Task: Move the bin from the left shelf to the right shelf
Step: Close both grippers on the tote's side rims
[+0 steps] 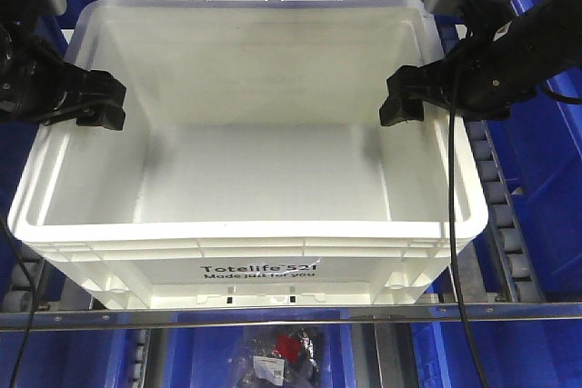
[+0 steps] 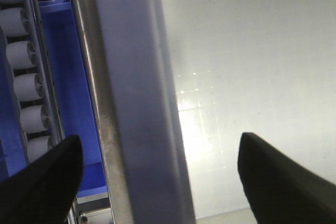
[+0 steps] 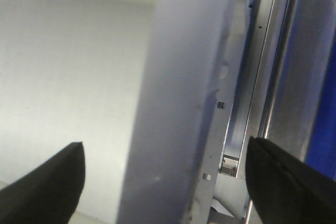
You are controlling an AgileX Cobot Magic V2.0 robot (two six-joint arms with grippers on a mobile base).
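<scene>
The rim of the bin (image 2: 134, 103) was blurred in both wrist views, the fingers (image 2: 47, 182) cut off at the bottom. A packet (image 1: 280, 356) below was too dim to identify.

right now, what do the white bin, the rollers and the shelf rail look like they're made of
The bin looks like moulded plastic, white and semi-gloss: ribbed rim, soft glare inside. The rollers seem to be matte white plastic, though that is less sure. The shelf rail looks like bare metal: grey and shiny.

Smooth, slightly glossy plastic bin (image 1: 136, 270); dull brushed metal shelf rail (image 1: 273, 316).
</scene>
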